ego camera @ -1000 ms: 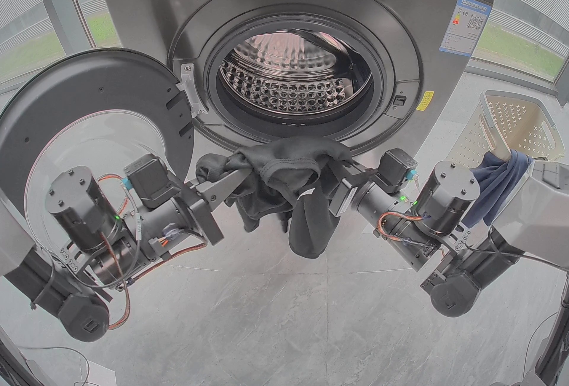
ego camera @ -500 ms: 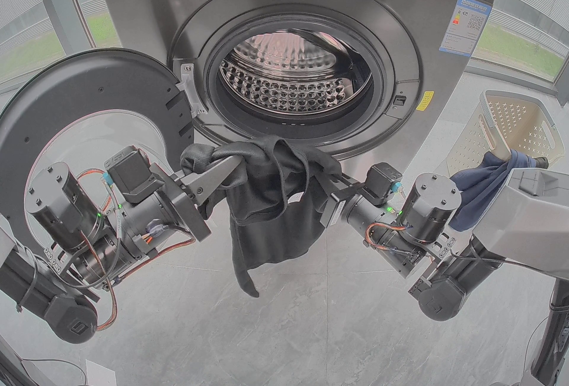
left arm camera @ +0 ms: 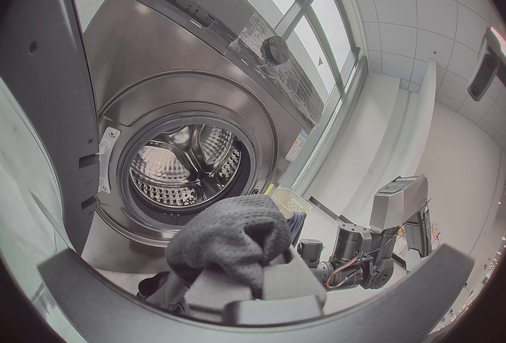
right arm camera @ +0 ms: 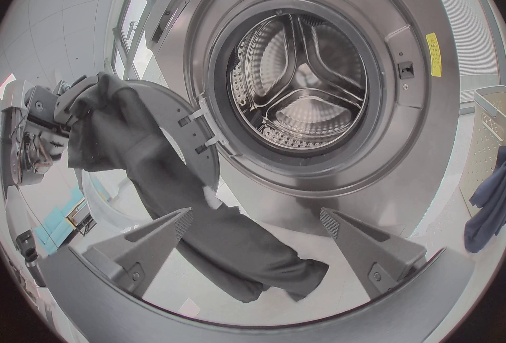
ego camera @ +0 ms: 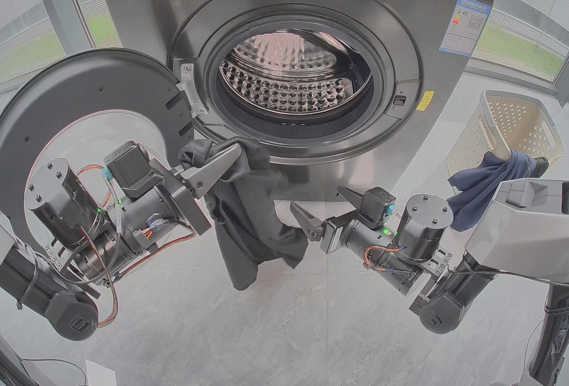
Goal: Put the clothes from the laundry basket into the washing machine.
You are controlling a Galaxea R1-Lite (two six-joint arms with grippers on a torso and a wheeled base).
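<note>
The left claw (ego camera: pixel 230 158) pinches the dark garment (ego camera: pixel 252 221), hanging lengthwise just below the washer drum (ego camera: pixel 293 79); the right claw (ego camera: pixel 317 199) is spread, empty

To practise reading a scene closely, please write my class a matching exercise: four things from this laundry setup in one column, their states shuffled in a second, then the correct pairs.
Column A
1 dark grey garment
2 blue garment
3 right gripper
4 washing machine door

Column B
a swung open on its hinge
b draped over the laundry basket rim
c hanging from the left gripper
d open, holding nothing

Pairs: 1-c; 2-b; 3-d; 4-a
</note>
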